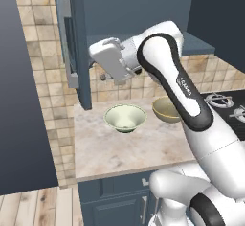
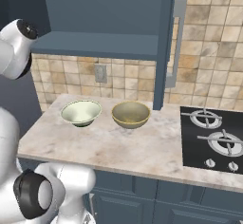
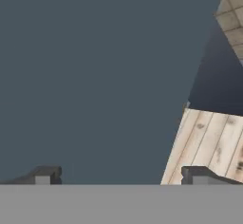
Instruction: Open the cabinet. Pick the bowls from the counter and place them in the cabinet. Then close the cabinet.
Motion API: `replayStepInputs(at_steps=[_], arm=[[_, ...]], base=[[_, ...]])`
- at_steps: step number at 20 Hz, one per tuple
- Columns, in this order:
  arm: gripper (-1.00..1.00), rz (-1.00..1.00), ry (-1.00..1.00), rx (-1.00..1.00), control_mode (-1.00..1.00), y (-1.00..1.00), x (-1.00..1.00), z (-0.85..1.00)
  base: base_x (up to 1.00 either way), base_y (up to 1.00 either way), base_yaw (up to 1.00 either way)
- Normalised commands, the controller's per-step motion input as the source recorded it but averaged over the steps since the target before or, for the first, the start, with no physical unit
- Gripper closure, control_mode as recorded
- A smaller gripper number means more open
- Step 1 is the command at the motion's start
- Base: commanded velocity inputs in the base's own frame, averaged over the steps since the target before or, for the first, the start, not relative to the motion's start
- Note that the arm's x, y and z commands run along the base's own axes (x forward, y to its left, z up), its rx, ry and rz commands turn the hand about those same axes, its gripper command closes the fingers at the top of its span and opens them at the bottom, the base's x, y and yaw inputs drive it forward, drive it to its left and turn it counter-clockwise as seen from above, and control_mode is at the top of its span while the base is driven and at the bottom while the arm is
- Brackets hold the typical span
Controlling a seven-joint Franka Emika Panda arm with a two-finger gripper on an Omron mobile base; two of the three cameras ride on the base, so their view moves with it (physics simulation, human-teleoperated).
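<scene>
Your arm hides part of the mustard bowl (image 1: 165,110) in the left base view. You have two round, wide-rimmed bowls, that one and a cream-green bowl (image 2: 81,112), close together but apart on the marbled stone tabletop (image 2: 118,147). The cabinet (image 2: 104,14) stands open above them. The tool (image 3: 118,176) has its tips spread, pinching nothing.

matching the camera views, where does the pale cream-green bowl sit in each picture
Left base view: the pale cream-green round bowl is mid-frame, on the beige-pink marbled counter, left of the mustard yellow-brown bowl.
Right base view: left of centre, again left of the mustard bowl.
Hand view: not in it.
Shared landmark: the mustard bowl beside it.
</scene>
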Motion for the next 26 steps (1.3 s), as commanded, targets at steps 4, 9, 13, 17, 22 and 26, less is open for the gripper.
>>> replayStepInputs(at_steps=[4, 9, 13, 17, 22, 26], arm=[[-1.0, -0.04, 0.0, -0.14, -1.0, 0.77, 0.63, -0.17], [-1.0, -0.05, -0.06, 0.0, -1.0, 0.17, 0.12, -0.15], [-1.0, -0.06, -0.05, 0.02, -1.0, -0.19, -0.15, 0.03], [-1.0, -0.21, 0.0, 0.0, -1.0, -0.59, -0.08, 0.05], [-1.0, -0.44, 0.21, 0.0, -1.0, -0.95, -0.06, 0.09], [-1.0, -0.45, 0.09, -0.08, -1.0, -0.93, -0.02, -0.02]], base=[[0.0, 0.0, 0.0], [0.0, 0.0, 0.0], [0.0, 0.0, 0.0], [0.0, 0.0, 0.0], [0.0, 0.0, 0.0], [0.0, 0.0, 0.0]])
